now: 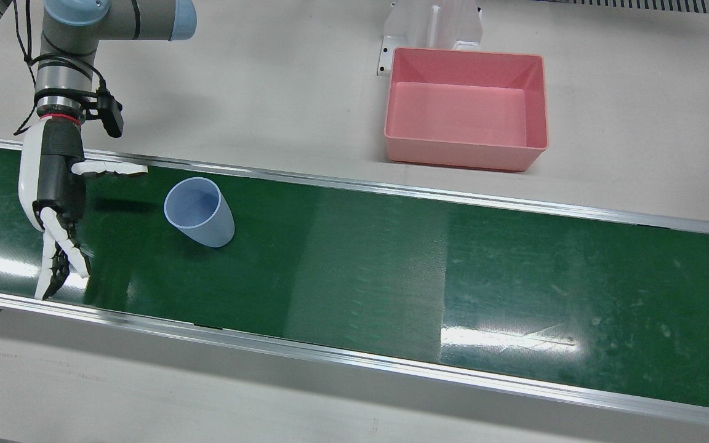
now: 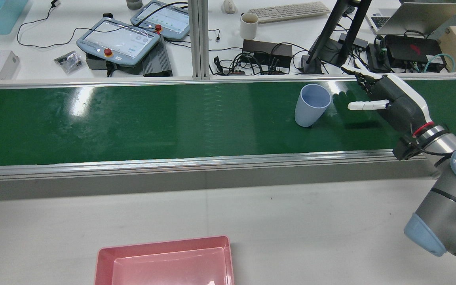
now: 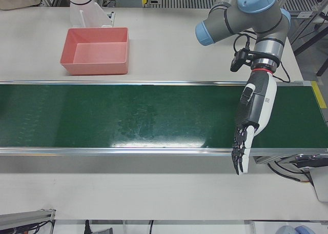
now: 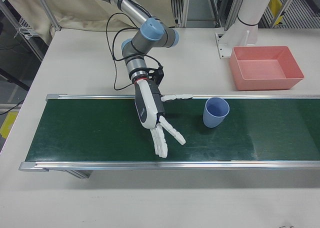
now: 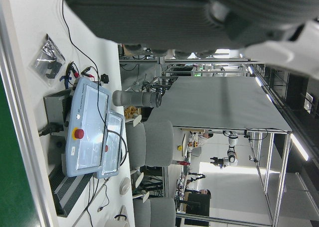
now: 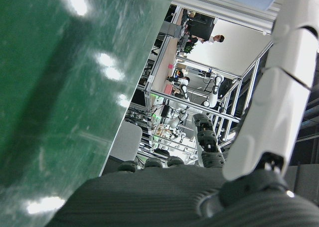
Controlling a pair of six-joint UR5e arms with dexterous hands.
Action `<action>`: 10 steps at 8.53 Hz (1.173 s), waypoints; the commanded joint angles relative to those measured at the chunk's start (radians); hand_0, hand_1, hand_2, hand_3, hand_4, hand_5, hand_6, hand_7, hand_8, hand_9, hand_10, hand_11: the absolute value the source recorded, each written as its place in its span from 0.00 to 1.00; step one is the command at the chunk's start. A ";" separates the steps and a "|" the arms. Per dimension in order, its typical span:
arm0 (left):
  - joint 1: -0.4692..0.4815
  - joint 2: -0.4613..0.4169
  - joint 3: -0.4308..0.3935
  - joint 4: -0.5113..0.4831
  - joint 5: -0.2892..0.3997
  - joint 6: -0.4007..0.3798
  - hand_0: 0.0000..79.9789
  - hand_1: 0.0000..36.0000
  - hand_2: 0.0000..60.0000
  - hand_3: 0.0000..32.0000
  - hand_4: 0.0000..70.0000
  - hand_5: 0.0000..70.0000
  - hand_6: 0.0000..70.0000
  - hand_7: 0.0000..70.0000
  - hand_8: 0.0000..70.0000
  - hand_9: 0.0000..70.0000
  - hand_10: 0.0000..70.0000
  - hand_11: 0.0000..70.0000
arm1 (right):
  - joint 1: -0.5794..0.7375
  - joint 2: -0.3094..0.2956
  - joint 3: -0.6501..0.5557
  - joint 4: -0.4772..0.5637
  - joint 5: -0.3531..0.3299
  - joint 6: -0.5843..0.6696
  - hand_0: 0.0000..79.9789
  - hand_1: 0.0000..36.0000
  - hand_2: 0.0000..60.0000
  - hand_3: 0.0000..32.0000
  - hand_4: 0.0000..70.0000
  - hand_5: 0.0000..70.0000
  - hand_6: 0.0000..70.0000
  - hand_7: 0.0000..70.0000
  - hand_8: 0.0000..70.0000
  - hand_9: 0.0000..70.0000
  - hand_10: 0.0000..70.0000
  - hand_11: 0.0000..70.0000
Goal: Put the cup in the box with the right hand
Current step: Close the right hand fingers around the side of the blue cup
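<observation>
No legible writing or brand marks were found. The pale blue cup (image 1: 199,211) stood upright on the green conveyor belt (image 1: 391,258), near the right hand (image 1: 56,184) but clear of it. That hand was spread and empty. The pink box (image 1: 466,117) sat on the table, well apart. The left hand (image 3: 253,116) hung open, fingers extended.

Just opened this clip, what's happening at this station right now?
The robot's right hand hangs open over the green conveyor belt, beside a light blue cup that stands upright on the belt. The hand is not touching the cup; one finger points toward it with a gap between. The pink box sits empty on the white table behind the belt, well away from the cup. The left hand hangs open over the other end of the belt, holding nothing.
</observation>
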 commanded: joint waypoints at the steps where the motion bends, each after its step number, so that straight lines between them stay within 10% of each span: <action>1: 0.000 0.000 0.000 0.000 0.000 0.000 0.00 0.00 0.00 0.00 0.00 0.00 0.00 0.00 0.00 0.00 0.00 0.00 | -0.018 0.002 0.002 0.000 0.006 0.000 0.60 0.43 0.09 0.00 0.00 0.05 0.00 0.00 0.00 0.00 0.00 0.00; 9: 0.000 0.000 0.000 0.000 0.000 0.000 0.00 0.00 0.00 0.00 0.00 0.00 0.00 0.00 0.00 0.00 0.00 0.00 | -0.090 0.025 0.019 0.005 0.064 0.006 0.59 0.42 0.15 0.00 0.00 0.05 0.01 0.00 0.00 0.00 0.00 0.00; 10: 0.000 0.000 0.000 0.000 0.000 0.000 0.00 0.00 0.00 0.00 0.00 0.00 0.00 0.00 0.00 0.00 0.00 0.00 | -0.092 0.031 0.020 0.003 0.064 0.005 0.56 0.57 0.64 0.00 0.00 0.05 0.02 0.05 0.00 0.00 0.00 0.00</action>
